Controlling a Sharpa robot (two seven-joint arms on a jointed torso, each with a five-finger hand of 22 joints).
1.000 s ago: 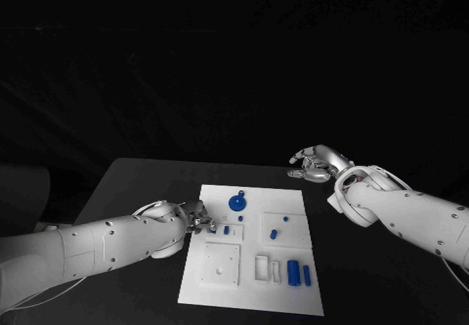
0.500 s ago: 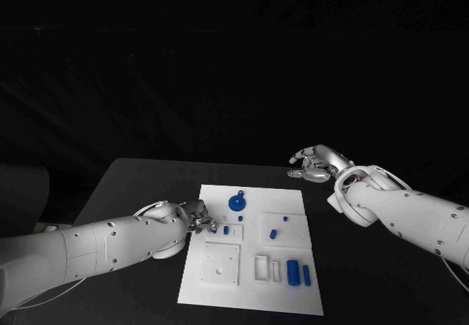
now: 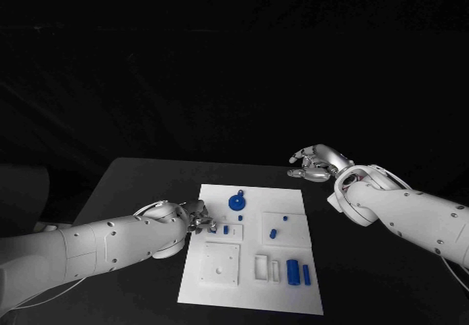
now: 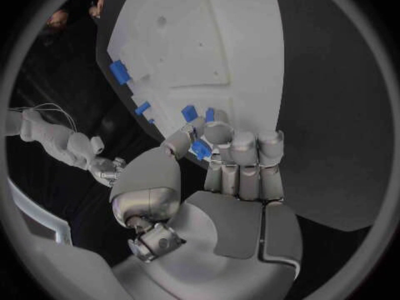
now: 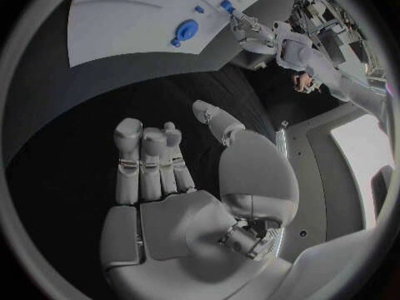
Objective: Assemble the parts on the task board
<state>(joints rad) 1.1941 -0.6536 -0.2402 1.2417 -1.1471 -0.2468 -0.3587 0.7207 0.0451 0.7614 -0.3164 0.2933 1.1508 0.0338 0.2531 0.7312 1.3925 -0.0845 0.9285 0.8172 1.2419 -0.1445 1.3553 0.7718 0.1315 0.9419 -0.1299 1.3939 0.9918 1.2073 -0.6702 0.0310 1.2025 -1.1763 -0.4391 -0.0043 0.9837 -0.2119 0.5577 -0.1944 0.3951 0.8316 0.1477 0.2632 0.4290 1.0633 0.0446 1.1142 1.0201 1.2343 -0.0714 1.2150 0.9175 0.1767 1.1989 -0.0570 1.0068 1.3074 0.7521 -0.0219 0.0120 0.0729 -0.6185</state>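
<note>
**Left hand pinching a small blue part at the board's left edge**

A white rectangular task board (image 3: 256,249) is seen lying in the middle of the black surface (image 3: 137,183). The silver left hand (image 3: 196,220) is placed at the board's left edge, about midway along it. In the left wrist view, a small blue block-shaped part (image 4: 201,149) is seen pinched between the thumb and the fingertips (image 4: 219,133) of that hand, just above the white plate. Two more small blue pieces (image 3: 227,230) are found just beside the hand on the board.

Towards the far end of the board a round blue disc-shaped part (image 3: 236,201) is seen. A small blue stub (image 3: 274,235) and a tiny blue peg (image 3: 284,218) are set in a raised white rectangular block at the board's right edge. Two upright blue bars (image 3: 297,272) are lying side by side near the board's right edge at its near end.

The silver right hand (image 3: 314,162) is held well apart from the board, beyond its far right corner. In the right wrist view its fingers (image 5: 146,160) are shown extended and partly open, with nothing held.
</note>
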